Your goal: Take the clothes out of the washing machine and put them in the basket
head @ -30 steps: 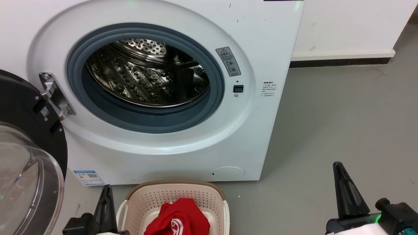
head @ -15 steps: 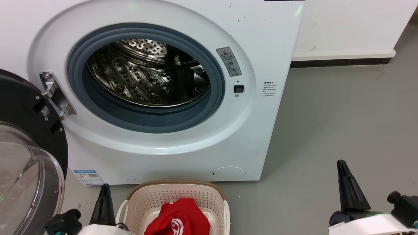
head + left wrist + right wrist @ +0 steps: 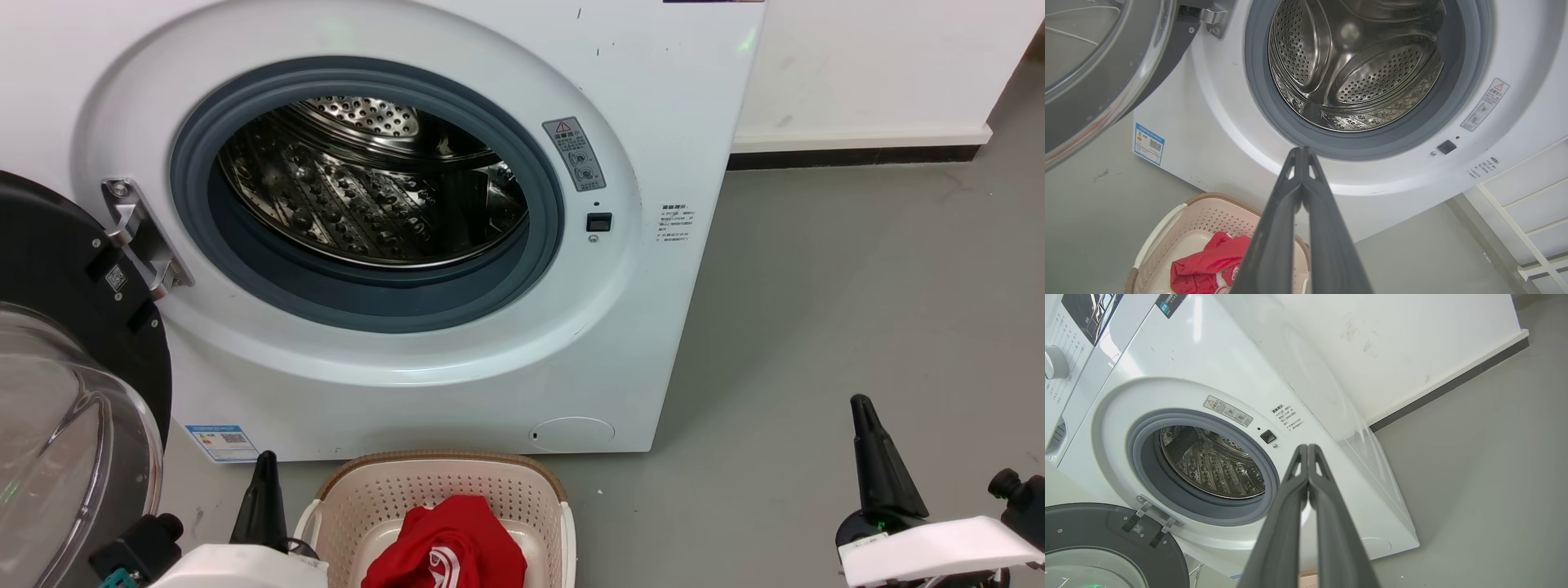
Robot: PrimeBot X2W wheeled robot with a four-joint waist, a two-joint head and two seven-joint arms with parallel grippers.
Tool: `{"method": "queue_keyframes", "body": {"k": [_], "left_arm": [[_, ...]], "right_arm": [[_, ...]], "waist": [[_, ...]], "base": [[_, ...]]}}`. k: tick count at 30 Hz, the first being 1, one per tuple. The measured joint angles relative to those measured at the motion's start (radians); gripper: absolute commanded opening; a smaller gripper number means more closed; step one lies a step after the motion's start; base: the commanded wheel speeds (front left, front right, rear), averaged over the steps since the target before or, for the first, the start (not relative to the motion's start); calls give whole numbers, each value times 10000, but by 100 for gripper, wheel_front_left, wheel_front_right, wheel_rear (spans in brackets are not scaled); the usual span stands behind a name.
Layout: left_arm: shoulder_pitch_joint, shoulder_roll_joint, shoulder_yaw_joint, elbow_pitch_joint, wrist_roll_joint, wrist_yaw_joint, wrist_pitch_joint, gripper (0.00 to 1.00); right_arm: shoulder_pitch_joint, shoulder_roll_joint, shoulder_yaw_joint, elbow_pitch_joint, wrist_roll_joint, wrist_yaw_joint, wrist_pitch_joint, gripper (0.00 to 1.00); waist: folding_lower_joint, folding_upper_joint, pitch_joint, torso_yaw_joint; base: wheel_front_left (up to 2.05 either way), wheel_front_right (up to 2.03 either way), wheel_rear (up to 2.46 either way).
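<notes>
1. The red clothes (image 3: 445,547) are seen bunched in the basket (image 3: 441,459), just before the washing machine (image 3: 653,98); their long axis cannot be told.
2. The drum (image 3: 367,188) mouth is faced toward the robot.
3. Left gripper (image 3: 1301,152) and right gripper (image 3: 1307,448) are each pressed together, pointed at the machine.

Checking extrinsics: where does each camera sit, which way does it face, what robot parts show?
Head view: high, facing forward-down at the white front-loading washing machine, steel drum and cream perforated plastic basket holding red clothes; left tool lower left, right tool lower right.
Left wrist view: beside the basket, facing the drum; shut fingers.
Right wrist view: low right, rolled, facing the machine front and grey floor; shut fingers.
Shared: all show the drum; head and left wrist, the basket.
</notes>
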Motion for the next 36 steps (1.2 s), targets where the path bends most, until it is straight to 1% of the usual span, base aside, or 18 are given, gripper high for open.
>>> {"method": "queue_keyframes", "body": {"k": [17, 36], "left_arm": [[-431, 0, 98, 299, -2408, -245, 569, 0], [-829, 0, 219, 587, -4669, -464, 1097, 0]], "right_arm": [[-434, -63, -151, 512, 2401, 0, 489, 0], [-787, -90, -355, 984, 4587, 0, 1011, 0]], "waist": [[0, 0, 0, 32], [0, 0, -1, 68]], "base": [[0, 0, 0], [0, 0, 0]]}}
